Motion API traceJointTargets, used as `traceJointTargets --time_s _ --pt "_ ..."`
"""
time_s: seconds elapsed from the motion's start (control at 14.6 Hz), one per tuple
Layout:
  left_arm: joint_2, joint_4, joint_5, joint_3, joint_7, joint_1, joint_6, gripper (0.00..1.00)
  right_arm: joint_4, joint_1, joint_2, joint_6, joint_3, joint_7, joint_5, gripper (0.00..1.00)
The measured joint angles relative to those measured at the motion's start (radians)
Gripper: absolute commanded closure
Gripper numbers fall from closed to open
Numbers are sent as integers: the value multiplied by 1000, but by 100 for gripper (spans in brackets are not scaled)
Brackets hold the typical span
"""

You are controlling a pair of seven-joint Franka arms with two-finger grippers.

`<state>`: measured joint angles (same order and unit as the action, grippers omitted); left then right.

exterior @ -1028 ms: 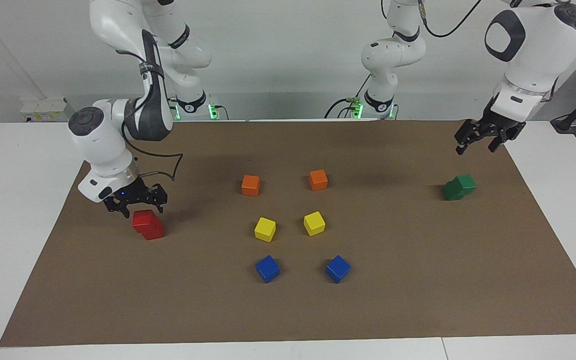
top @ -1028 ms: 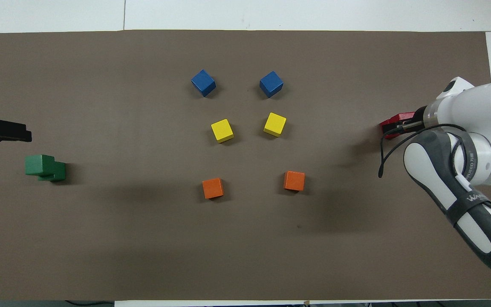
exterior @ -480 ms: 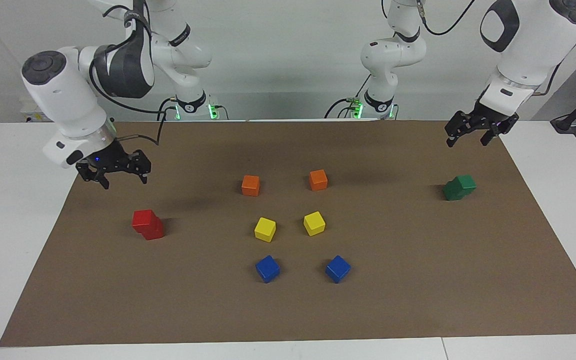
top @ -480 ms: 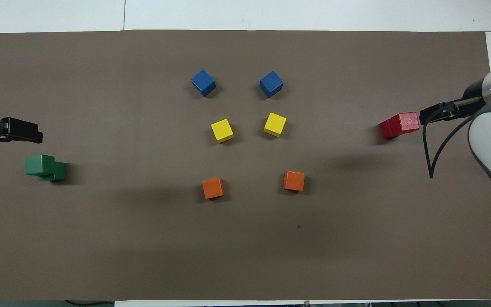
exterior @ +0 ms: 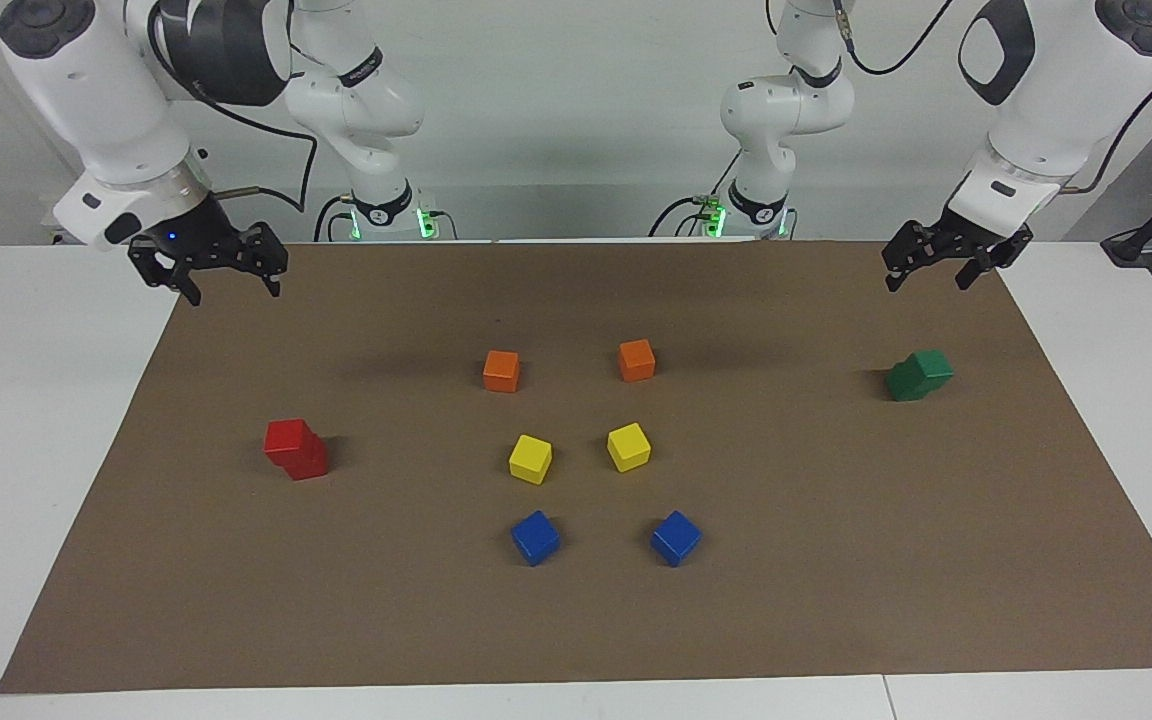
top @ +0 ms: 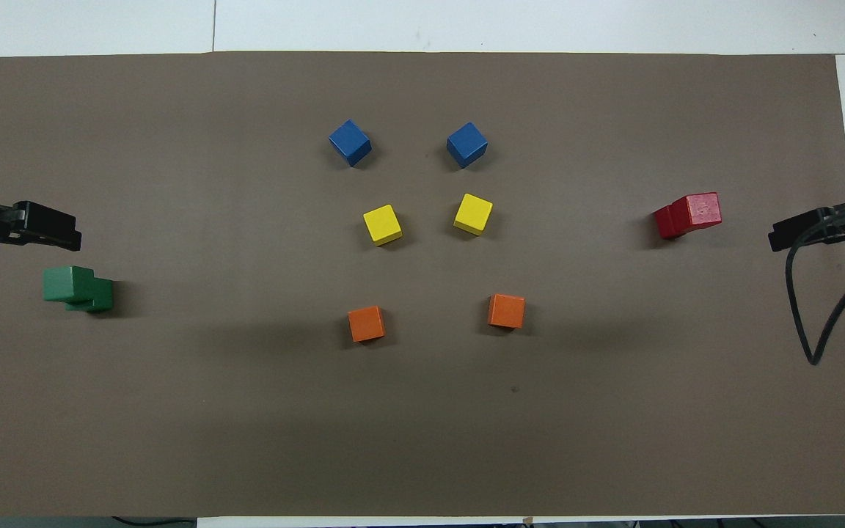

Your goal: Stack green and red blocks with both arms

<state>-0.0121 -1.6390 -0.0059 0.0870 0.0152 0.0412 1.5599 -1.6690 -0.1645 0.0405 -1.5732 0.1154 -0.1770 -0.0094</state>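
Observation:
Two red blocks stand stacked, the upper one offset, toward the right arm's end of the mat; they also show in the overhead view. Two green blocks stand stacked the same way toward the left arm's end, also in the overhead view. My right gripper is open and empty, raised over the middle of the mat's side edge, well apart from the red stack. My left gripper is open and empty, raised over the mat's edge close to the green stack.
In the middle of the brown mat stand two orange cubes, two yellow cubes and two blue cubes. White table surrounds the mat.
My right gripper left the red stack, rising and drawing back toward the middle of the mat's side edge. My left gripper rose a little and shifted slightly. The blocks did not move.

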Motion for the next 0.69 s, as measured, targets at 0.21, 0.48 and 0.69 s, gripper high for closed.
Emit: traceJointTargets --time_s 0.21,0.48,0.69 --pt "0 25 0 -7 0 -15 -38 0 -14 0 62 60 0 18 13 0" --pt "0 33 0 -19 0 -22 -44 0 -21 -1 54 35 -2 18 14 0" --pt "0 38 0 -28 0 -21 -44 0 -8 -1 19 33 -4 18 14 0"
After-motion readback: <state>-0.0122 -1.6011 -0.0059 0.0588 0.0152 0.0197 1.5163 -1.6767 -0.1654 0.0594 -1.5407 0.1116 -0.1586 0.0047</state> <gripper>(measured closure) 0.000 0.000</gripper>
